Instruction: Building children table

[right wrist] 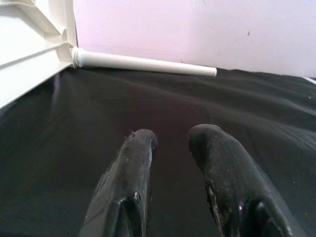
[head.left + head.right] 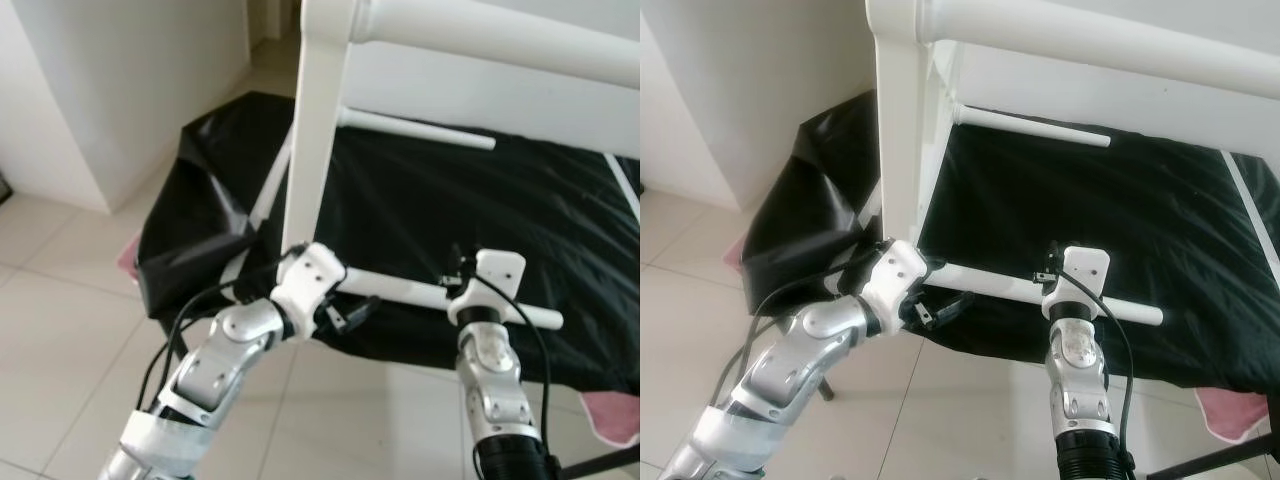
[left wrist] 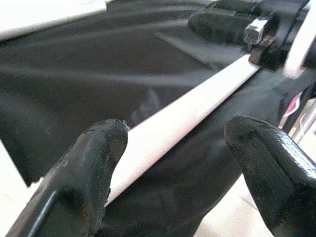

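**Both arms up at the lower leg of the half-built table**

While the white frame stands tipped over the black sheet [image 2: 420,200] that covers the work surface, the robot has both arms raised to it. Biggest in the scene is the table frame [image 2: 470,40] itself, a thick table leg running overhead with the tabletop standing on its edge, presumably on the sheet to keep the parts clean and in one place. Two more round legs stick out sideways from the tabletop: an upper leg [image 2: 420,128] further back, its far end free, and a lower leg [image 2: 420,292] closer to the robot, also ending in the air.

Near the tabletop, the left gripper [image 3: 173,143] straddles the lower leg with its fingers apart, one pad against the rod, the other clear of it. To me it looks like steadying rather than gripping. Further along, the right gripper [image 1: 170,143] sits at the same leg, fingers nearly together over the sheet, nothing between them
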`<state>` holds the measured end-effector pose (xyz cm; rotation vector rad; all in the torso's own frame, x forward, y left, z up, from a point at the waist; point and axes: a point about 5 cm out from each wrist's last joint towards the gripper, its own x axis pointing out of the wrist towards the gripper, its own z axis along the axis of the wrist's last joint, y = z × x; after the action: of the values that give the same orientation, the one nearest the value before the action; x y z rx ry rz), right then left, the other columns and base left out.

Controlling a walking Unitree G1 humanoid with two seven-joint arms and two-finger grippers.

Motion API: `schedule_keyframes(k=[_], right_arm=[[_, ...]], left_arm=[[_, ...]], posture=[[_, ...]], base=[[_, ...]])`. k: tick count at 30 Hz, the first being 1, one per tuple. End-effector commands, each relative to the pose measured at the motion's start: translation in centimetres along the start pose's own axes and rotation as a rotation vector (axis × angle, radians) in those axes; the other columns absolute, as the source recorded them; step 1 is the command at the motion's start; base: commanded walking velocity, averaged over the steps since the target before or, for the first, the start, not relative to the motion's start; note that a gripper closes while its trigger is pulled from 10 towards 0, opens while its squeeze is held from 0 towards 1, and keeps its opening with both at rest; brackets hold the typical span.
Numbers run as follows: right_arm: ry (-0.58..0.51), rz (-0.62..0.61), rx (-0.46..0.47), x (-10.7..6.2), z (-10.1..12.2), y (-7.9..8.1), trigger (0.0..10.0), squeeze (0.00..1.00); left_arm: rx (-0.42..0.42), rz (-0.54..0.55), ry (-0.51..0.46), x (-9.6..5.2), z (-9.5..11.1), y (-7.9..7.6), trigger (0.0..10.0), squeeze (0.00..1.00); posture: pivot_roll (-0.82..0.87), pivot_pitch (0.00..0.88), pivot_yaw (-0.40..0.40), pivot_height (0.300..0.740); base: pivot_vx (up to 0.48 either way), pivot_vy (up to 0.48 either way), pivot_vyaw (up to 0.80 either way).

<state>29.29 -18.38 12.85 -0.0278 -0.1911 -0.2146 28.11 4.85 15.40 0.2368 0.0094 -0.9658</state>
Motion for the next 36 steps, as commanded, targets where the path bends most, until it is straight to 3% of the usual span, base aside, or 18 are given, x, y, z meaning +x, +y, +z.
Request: schedule_keyframes(k=[1,4,7,9,14,17,24,28,29,31,33,35,36], right_arm=[[0.018,-0.013,0.007,-0.2,-0.2,-0.2,10.0,0.0],[0.009,-0.006,0.01,-0.3,0.2,-0.2,10.0,0.0],[0.007,-0.006,0.011,-0.3,0.3,-0.2,10.0,0.0],[0.016,-0.008,0.007,-0.4,0.2,-0.1,10.0,0.0],[0.037,0.0,-0.001,-0.5,0.0,0.2,10.0,0.0],[0.052,0.034,0.001,-0.6,-0.2,1.0,10.0,0.0],[0.067,0.042,0.0,-0.6,-0.4,1.0,10.0,0.0],[0.079,0.045,0.0,-0.5,-0.7,1.0,10.0,0.0],[0.093,0.036,-0.006,-0.6,-1.1,0.9,10.0,0.0],[0.098,0.031,-0.01,-0.6,-1.2,0.8,10.0,0.0],[0.11,0.0,-0.021,-0.7,-1.6,0.3,10.0,0.0],[0.11,0.0,-0.021,-0.7,-1.6,0.3,10.0,0.0],[0.132,-0.039,-0.013,-0.9,-2.1,-0.3,10.0,0.0]], left_arm=[[0.01,0.134,0.058,0.7,-1.2,1.1,10.0,0.0],[-0.001,0.242,0.089,0.8,-1.8,2.8,10.0,0.0],[-0.012,0.268,0.089,0.7,-1.8,3.3,10.0,0.0],[-0.015,0.355,0.089,0.2,-1.8,4.8,10.0,0.0],[0.0,0.441,0.088,-0.3,-1.9,6.0,10.0,0.0],[-0.026,0.58,0.08,-1.4,-1.9,7.9,10.0,0.0],[-0.038,0.631,0.083,-2.2,-2.2,9.0,10.0,0.0],[-0.036,0.601,0.072,-2.3,-2.1,8.7,10.0,0.0],[-0.015,0.497,0.027,-1.3,-1.7,6.8,10.0,0.0],[-0.012,0.456,0.01,-0.9,-1.5,6.0,10.0,0.0],[0.021,0.323,-0.032,0.2,-1.1,3.5,10.0,0.0],[0.021,0.323,-0.032,0.2,-1.1,3.5,10.0,0.0],[0.022,0.245,-0.077,1.2,-0.7,1.6,10.0,0.0]], posture=[[0.06,0.017,-0.07,0.74],[0.06,0.016,-0.07,0.74],[0.06,0.016,-0.07,0.74],[0.05,0.013,-0.067,0.74],[0.05,0.009,-0.067,0.74],[0.05,0.001,-0.066,0.74],[0.05,0.0,-0.066,0.74],[0.06,0.0,-0.067,0.74],[0.06,0.0,-0.065,0.74],[0.06,0.0,-0.065,0.74],[0.06,0.0,-0.064,0.74],[0.06,0.0,-0.064,0.74],[0.06,0.0,-0.06,0.74]], base=[[0.0,0.0,0.0],[0.0,0.0,0.0],[0.0,0.0,0.0],[0.0,0.0,0.0],[0.0,0.0,0.0],[0.0,0.0,0.0],[0.0,0.0,0.0],[0.0,0.0,0.0],[0.0,0.0,0.0],[0.0,0.0,0.0],[0.0,0.0,0.0],[0.0,0.0,0.0],[0.0,0.0,0.0]])
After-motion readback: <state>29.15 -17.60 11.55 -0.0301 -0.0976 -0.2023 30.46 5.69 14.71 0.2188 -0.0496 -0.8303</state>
